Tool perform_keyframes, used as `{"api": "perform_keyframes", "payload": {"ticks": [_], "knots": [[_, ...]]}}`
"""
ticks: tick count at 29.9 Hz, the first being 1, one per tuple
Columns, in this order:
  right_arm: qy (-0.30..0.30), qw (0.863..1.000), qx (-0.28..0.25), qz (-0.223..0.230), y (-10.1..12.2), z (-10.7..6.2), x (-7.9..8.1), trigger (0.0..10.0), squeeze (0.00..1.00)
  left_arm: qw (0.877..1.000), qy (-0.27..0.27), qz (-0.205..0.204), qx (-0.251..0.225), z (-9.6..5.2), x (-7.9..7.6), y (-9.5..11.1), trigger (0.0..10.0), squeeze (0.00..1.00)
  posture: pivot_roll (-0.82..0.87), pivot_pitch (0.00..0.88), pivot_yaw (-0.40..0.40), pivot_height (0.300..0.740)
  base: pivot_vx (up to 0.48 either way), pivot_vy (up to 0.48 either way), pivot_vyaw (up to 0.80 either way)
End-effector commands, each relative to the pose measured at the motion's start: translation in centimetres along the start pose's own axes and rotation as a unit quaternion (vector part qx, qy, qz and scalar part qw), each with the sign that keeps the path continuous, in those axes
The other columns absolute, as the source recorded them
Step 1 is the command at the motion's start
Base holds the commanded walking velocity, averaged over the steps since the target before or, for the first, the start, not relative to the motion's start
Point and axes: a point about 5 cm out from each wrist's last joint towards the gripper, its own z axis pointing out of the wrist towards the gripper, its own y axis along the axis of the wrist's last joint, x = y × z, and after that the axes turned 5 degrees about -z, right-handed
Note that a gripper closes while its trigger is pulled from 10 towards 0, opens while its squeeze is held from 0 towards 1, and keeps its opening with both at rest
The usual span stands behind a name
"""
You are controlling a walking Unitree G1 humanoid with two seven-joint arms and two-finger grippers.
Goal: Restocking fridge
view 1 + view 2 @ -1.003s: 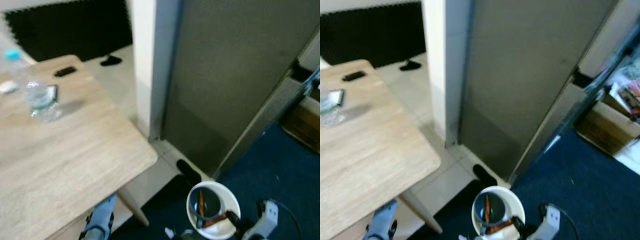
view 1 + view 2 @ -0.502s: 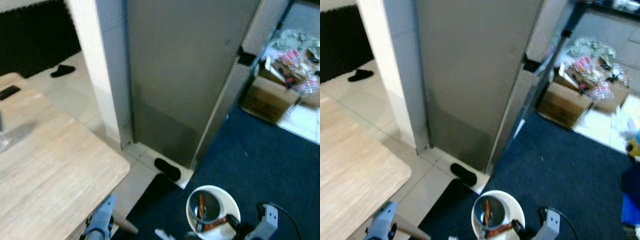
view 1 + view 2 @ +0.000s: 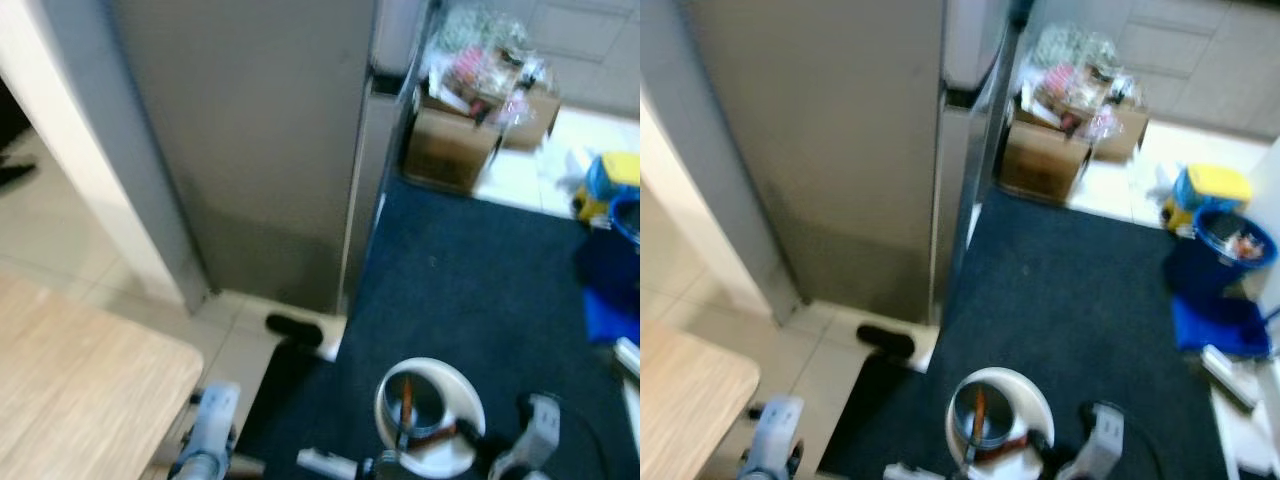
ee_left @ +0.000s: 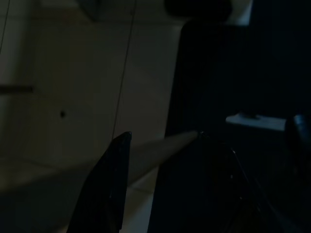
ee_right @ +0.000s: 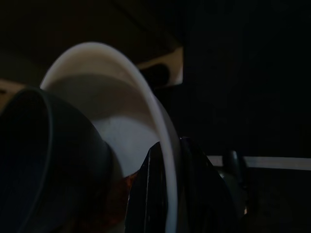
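Observation:
A tall grey fridge (image 3: 250,140) stands ahead to the left with its door closed. Low in front of me my right gripper (image 3: 466,452) is shut on the rim of a white bowl (image 3: 432,412). The bowl holds a smaller grey bowl (image 3: 985,415) and something orange (image 3: 404,410). In the right wrist view the white rim (image 5: 160,121) sits pinched between the black fingers (image 5: 146,194), beside the grey bowl (image 5: 43,160). My left arm (image 3: 208,440) hangs low by the table corner; its gripper (image 4: 194,194) is open over the dim floor.
A wooden table corner (image 3: 80,400) is at lower left. A dark blue rug (image 3: 480,290) runs along the fridge, with a black slipper (image 3: 293,327) at its edge. A full cardboard box (image 3: 455,140) and blue and yellow things (image 3: 610,185) lie to the right.
The whole view has swung right: the table and its water bottle slid off to the left, and the rug, box and blue things came in. The bowl stays in my right gripper.

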Motion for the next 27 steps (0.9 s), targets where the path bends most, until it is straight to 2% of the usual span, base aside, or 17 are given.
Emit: {"api": "perform_keyframes", "payload": {"ticks": [1,21,27], "knots": [[-0.002,1.000,-0.004,-0.005,0.18,-0.12,-0.19,10.0,0.00,1.000,0.000,0.005,0.011,-0.26,0.11,-0.69,10.0,0.00,-0.02,0.089,-0.052,0.740,0.000,0.000,-0.73],[-0.001,1.000,-0.004,-0.007,0.21,-0.03,-0.08,10.0,0.00,1.000,0.000,0.007,0.014,-0.25,0.16,-0.75,10.0,0.00,-0.02,0.084,-0.049,0.740,0.000,0.000,-0.74],[-0.002,0.999,0.002,-0.034,0.19,0.01,-0.02,10.0,0.00,1.000,-0.002,0.010,0.009,-0.23,0.16,-0.64,10.0,0.00,-0.03,0.079,-0.048,0.740,0.000,0.000,0.00]]}}
